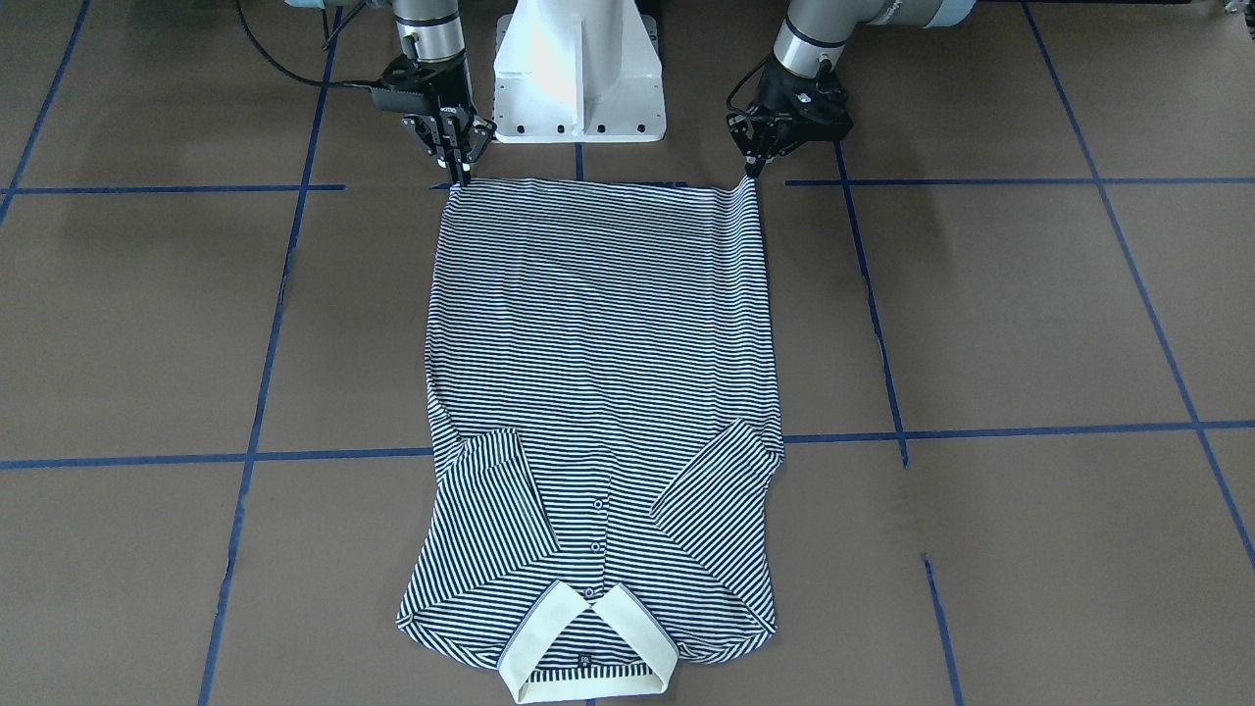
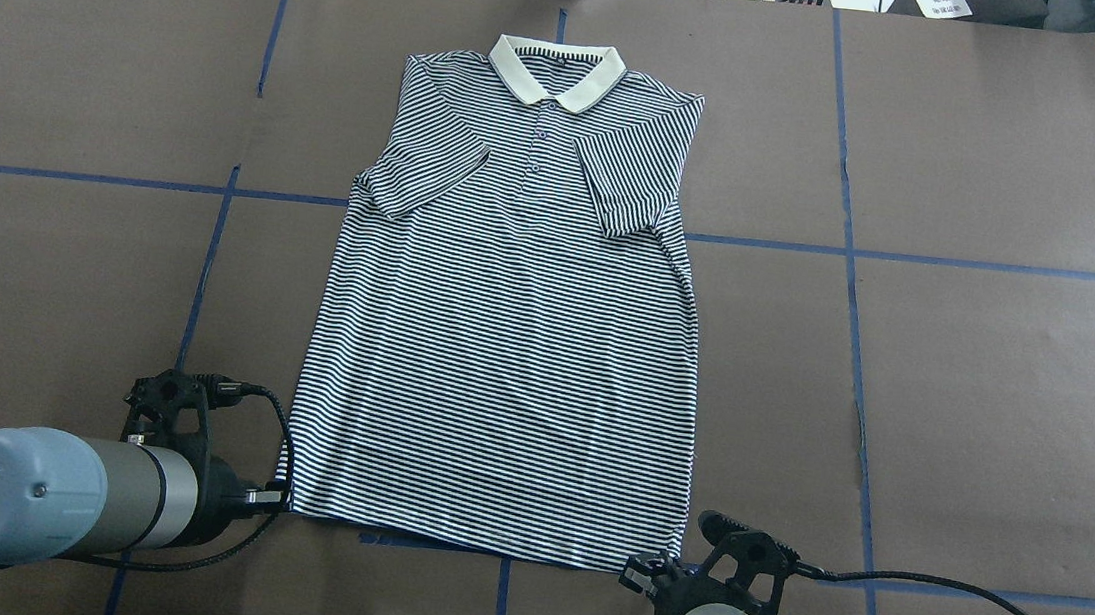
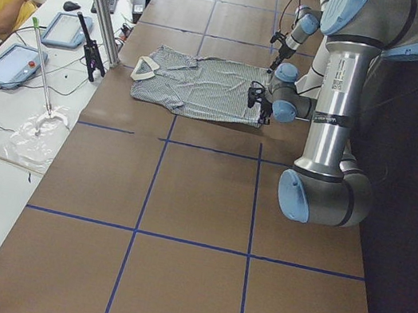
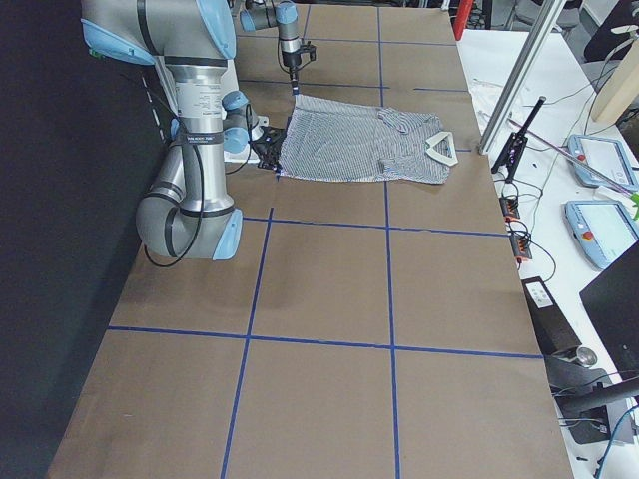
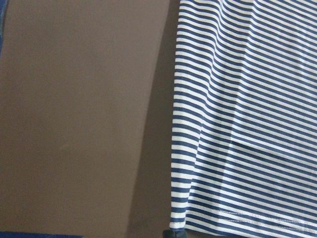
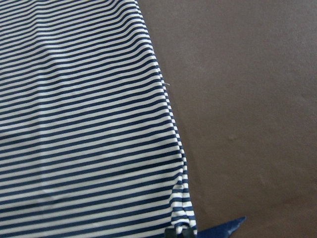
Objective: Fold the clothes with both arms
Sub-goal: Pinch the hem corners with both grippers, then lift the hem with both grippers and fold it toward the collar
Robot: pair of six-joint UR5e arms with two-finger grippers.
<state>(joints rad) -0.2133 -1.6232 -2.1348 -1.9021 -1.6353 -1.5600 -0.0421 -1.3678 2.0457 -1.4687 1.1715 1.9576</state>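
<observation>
Polo shirt (image 1: pixel 598 333) lies flat, front up, sleeves folded inward, down the centre of the front-facing view on the table (image 1: pixel 1029 324), with collar (image 1: pixel 588 637) at the bottom edge and hem (image 1: pixel 598 184) at the top. Left gripper (image 1: pixel 751 169), upper right of centre, has its jaws pinched together on one hem corner. Right gripper (image 1: pixel 461 169), upper left of centre, is closing on the other corner.
</observation>
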